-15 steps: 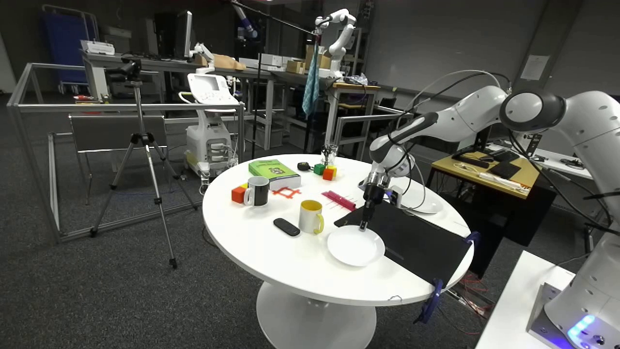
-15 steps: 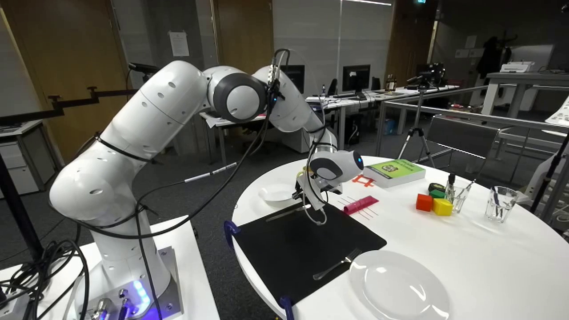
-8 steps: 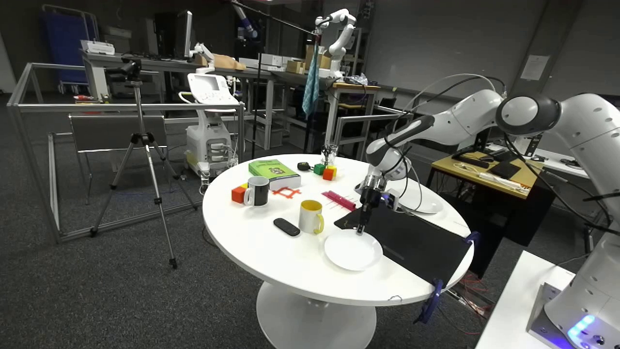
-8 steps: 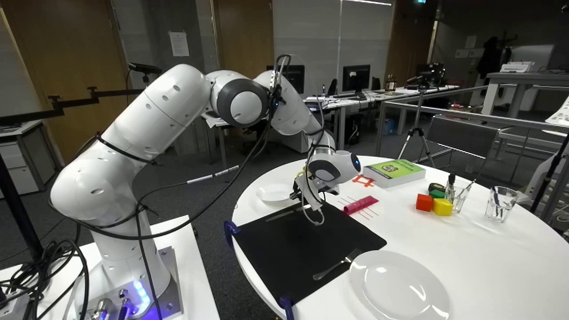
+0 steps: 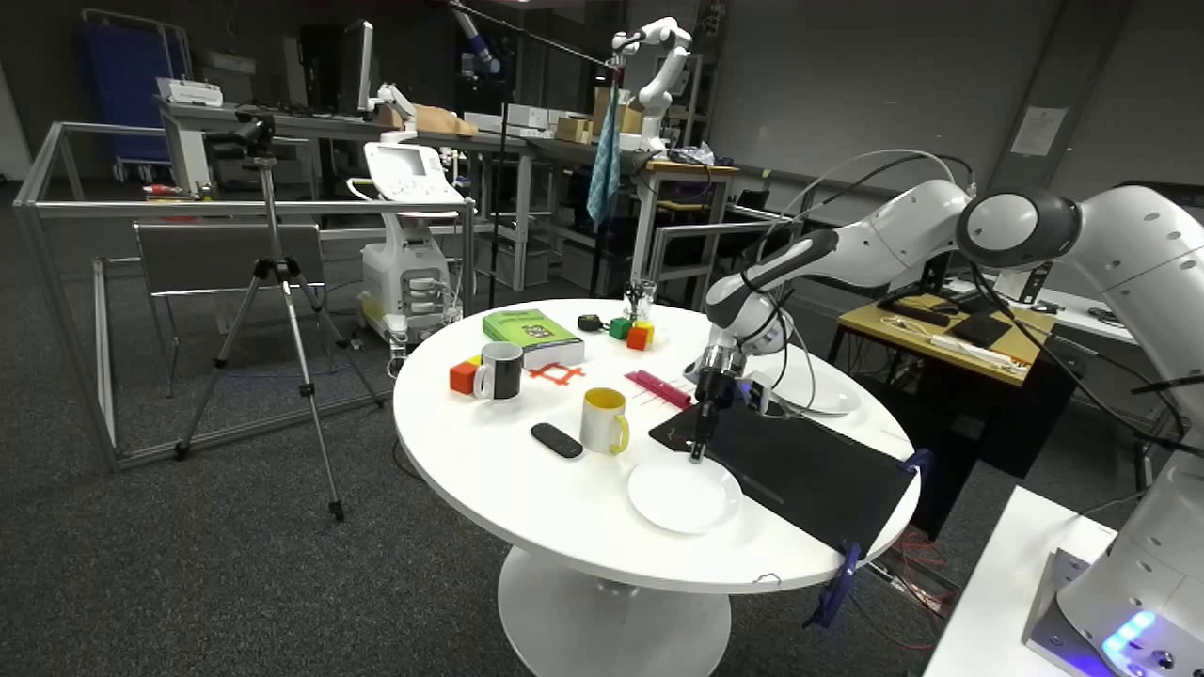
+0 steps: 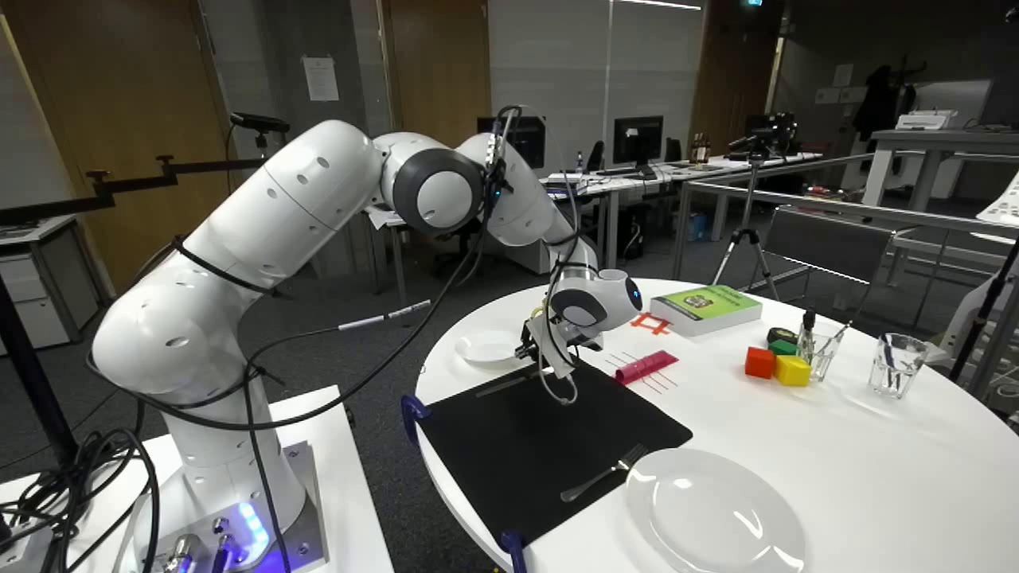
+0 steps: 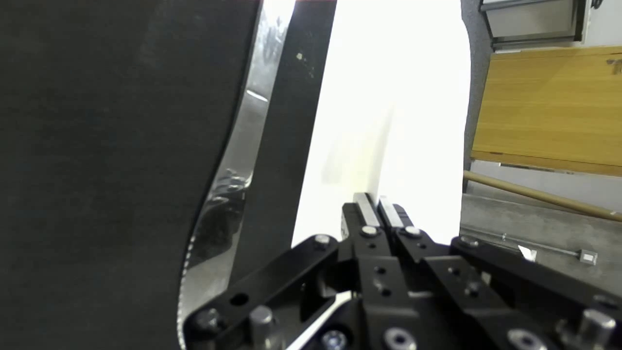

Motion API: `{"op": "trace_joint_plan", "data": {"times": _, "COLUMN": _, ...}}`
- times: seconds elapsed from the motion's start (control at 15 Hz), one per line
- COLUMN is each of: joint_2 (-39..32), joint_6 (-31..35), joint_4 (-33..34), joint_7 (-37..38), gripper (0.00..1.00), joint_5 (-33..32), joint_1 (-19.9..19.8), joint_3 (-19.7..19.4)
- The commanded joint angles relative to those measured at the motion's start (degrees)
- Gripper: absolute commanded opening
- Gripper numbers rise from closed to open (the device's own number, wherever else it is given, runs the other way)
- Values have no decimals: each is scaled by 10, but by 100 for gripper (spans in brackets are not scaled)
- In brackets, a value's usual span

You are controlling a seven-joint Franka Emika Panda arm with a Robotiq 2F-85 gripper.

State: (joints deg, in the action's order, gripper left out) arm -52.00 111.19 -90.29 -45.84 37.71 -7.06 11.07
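White and round, the counter (image 5: 541,498) stands on dark carpet (image 5: 226,583), with a tripod (image 5: 279,270) at ten o'clock in an exterior view. There the small plate (image 5: 684,496) sits face up toward five o'clock on it, just beside a black mat (image 5: 818,470); being round, it spans alike every way, and the claw (image 7: 373,198), pinched narrow, grips its rim at twelve o'clock. The wrist view brings out a knife (image 7: 231,182) with a serrated edge, its length running from seven to one o'clock; a fork (image 6: 605,474) shows only in an exterior view.
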Motion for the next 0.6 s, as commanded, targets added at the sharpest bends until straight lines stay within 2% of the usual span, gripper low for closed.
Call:
{"op": "trace_joint_plan", "data": {"times": 0.0, "joint_2": -7, "joint_6": -33, "joint_4": 24, "joint_7": 14, "gripper": 1, "joint_5": -16, "joint_1": -2, "joint_3": 4}}
{"op": "trace_joint_plan", "data": {"times": 0.07, "joint_2": -8, "joint_6": -36, "joint_4": 26, "joint_7": 17, "gripper": 9, "joint_5": -19, "joint_1": -2, "joint_3": 3}}
{"op": "trace_joint_plan", "data": {"times": 0.13, "joint_2": -8, "joint_6": -37, "joint_4": 27, "joint_7": 18, "gripper": 30, "joint_5": -21, "joint_1": -2, "joint_3": 3}}
{"op": "trace_joint_plan", "data": {"times": 0.53, "joint_2": -7, "joint_6": -45, "joint_4": 29, "joint_7": 22, "gripper": 76, "joint_5": -24, "joint_1": -3, "joint_3": 3}}
